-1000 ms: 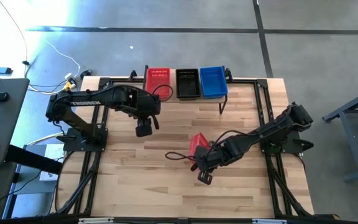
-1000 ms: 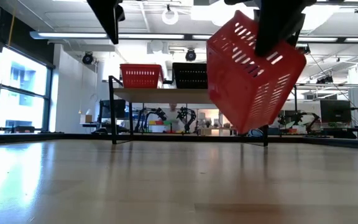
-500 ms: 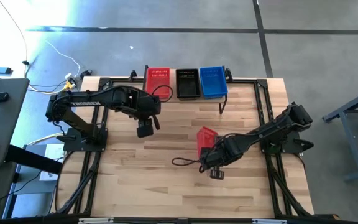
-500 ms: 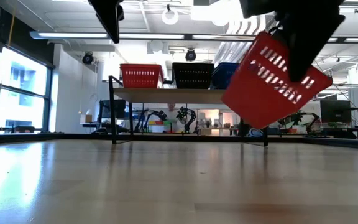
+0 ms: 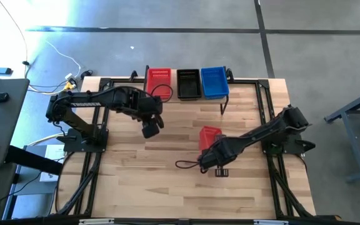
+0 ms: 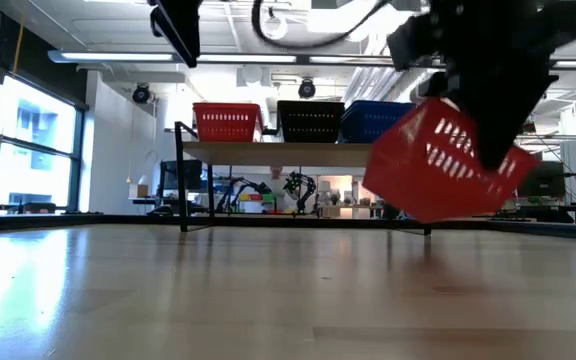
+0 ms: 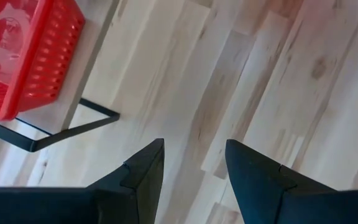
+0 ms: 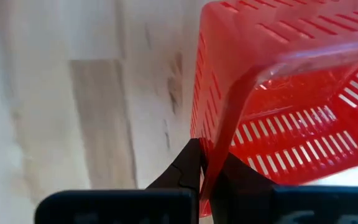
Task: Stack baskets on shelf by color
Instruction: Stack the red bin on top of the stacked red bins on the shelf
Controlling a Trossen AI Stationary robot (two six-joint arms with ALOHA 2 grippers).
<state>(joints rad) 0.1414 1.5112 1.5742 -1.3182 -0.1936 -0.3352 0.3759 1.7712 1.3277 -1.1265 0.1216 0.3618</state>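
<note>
A red basket (image 5: 209, 134) hangs tilted above the middle of the table, held by my right gripper (image 5: 210, 146), which is shut on it; the low view shows this red basket (image 6: 446, 162) clear of the tabletop. On the shelf (image 6: 298, 153) at the far edge, a red basket (image 5: 160, 80), a black basket (image 5: 189, 83) and a blue basket (image 5: 214, 82) rest on their bottoms side by side. My left gripper (image 5: 149, 130) hovers open over bare table, in front of the shelf's red basket (image 7: 23, 56). My right gripper pinches the rim of one wall (image 8: 215, 163) of the red basket, with one finger (image 8: 188, 167) outside the wall and the other inside. The fingers reach it from the table's near side. The basket is lifted clear and tilted, its open top turned toward the gripper.
The shelf's black legs (image 5: 223, 107) stand on the table in front of the far edge. A black cable (image 5: 186, 165) loops beside the right arm. The arms' frame rails (image 5: 92, 162) run along both table sides. Bare wood lies between the arms.
My right gripper has carried the red basket toward the table's right and far edge, closer to the shelf. The basket has swung from a steep tilt to a flatter one while staying clear of the table.
</note>
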